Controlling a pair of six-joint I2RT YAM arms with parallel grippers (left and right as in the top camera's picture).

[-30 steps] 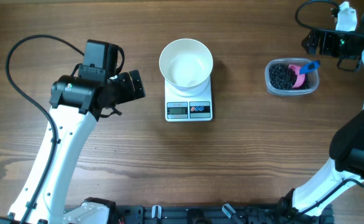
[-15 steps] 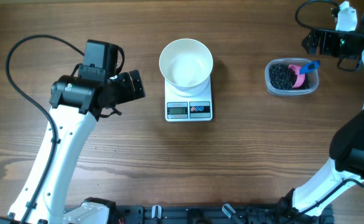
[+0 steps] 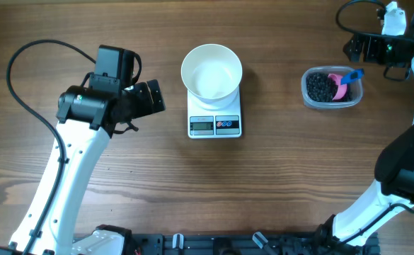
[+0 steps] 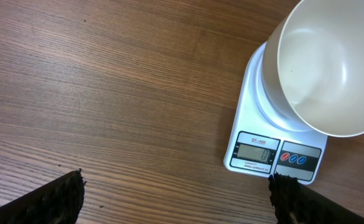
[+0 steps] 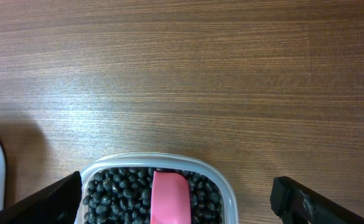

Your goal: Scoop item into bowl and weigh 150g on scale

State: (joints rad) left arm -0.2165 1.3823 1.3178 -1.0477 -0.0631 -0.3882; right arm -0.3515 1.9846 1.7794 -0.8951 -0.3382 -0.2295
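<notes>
The left hand hangs near the scale, on its left, with jaws spread wide and nothing in them. The bowl sits on the scale and is empty. Further off, on the right of the desk, the black beans lie in the clear tub with the pink scoop. The right hand hovers beyond the tub, released and empty. Judged status: only the bowl is placed, and all scooping and weighing remain.

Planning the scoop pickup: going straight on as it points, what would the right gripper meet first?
Probably the bare desk beyond the clear tub, ahead of the open right gripper; depth is unclear.
</notes>
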